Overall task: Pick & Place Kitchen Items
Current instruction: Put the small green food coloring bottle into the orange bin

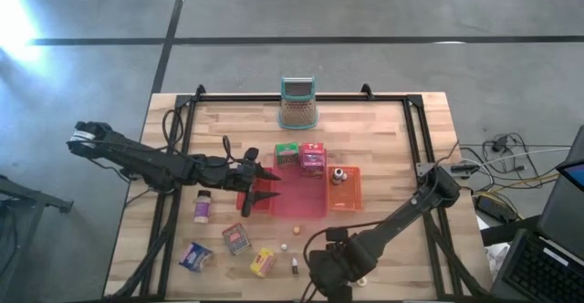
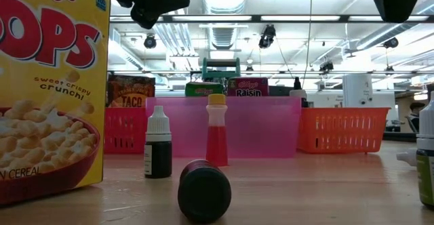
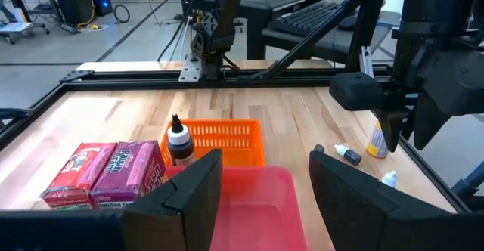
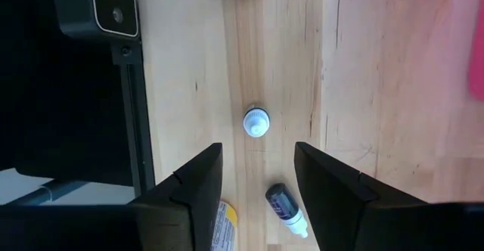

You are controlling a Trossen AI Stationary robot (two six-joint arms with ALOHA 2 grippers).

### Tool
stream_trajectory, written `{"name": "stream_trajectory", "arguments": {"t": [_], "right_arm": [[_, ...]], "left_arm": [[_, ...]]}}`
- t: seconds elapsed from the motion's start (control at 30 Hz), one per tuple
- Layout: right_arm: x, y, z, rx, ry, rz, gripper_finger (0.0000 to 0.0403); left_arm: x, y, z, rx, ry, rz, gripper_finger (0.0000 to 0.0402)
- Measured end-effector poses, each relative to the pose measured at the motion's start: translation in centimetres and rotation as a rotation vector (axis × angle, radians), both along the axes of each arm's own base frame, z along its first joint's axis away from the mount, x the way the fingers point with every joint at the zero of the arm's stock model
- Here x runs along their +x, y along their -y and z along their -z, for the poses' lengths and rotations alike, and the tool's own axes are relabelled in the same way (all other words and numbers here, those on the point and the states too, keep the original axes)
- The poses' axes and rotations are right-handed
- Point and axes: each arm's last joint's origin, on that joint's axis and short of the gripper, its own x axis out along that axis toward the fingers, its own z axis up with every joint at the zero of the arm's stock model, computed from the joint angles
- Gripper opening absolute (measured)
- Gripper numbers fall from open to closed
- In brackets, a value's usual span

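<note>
Butcher-block tabletop (image 1: 383,148) framed by black rails carries the work area, with a concrete floor around it. At its centre lie a pink tray (image 1: 297,193) and an orange basket (image 1: 345,189), side by side; a dark-capped bottle (image 1: 338,175) stands in the basket.

The left gripper (image 1: 265,186) hovers at the pink tray's left edge, its fingers (image 3: 193,198) parted and holding nothing. The right gripper (image 4: 257,187) hangs over the table's near edge, fingers likewise parted and empty.

Key relation: a small white-capped bottle (image 4: 255,122) stands upright directly ahead of the right gripper, in line with the gap between its fingers, its long axis vertical. A second small bottle (image 4: 286,208) lies on its side just beside it. The right arm is clearly the nearer one to both.

Legible text in the low view: "Kellogg's", "sweet crispy crunch" and "CEREAL" on the yellow cereal box (image 2: 51,89); "TACO" on the dark box (image 2: 130,89); "Raisin" on the red box (image 2: 247,87).
</note>
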Motion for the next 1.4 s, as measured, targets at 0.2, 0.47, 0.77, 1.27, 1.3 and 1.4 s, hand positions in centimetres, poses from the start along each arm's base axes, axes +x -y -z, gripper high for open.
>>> {"name": "stream_trajectory", "arguments": {"t": [0.2,0.47,0.77,1.27,1.3,1.4], "right_arm": [[0.1,0.1,0.0,-0.002,0.001,-0.004,0.0138],[0.5,0.7,0.0,-0.005,0.005,-0.010,0.0137],[0.8,1.1,0.0,0.006,0.001,-0.002,0.0169],[0.8,0.0,1.7,-0.008,-0.025,-0.024,0.0151],[0.8,0.0,1.9,-0.011,-0.030,-0.025,0.0148],[0.9,-0.1,2.4,-0.004,-0.051,-0.030,0.0139]], "left_arm": [[0.0,0.0,0.0,-0.001,0.000,-0.001,0.0204],[0.0,0.0,0.0,-0.002,-0.001,0.000,0.0204],[0.0,0.0,0.1,0.001,-0.009,0.000,0.0204],[-0.1,0.0,0.3,0.004,-0.026,0.000,0.0204],[0.0,0.0,0.3,0.004,-0.025,-0.001,0.0204],[-0.1,0.0,0.3,0.004,-0.025,0.000,0.0204]]}}
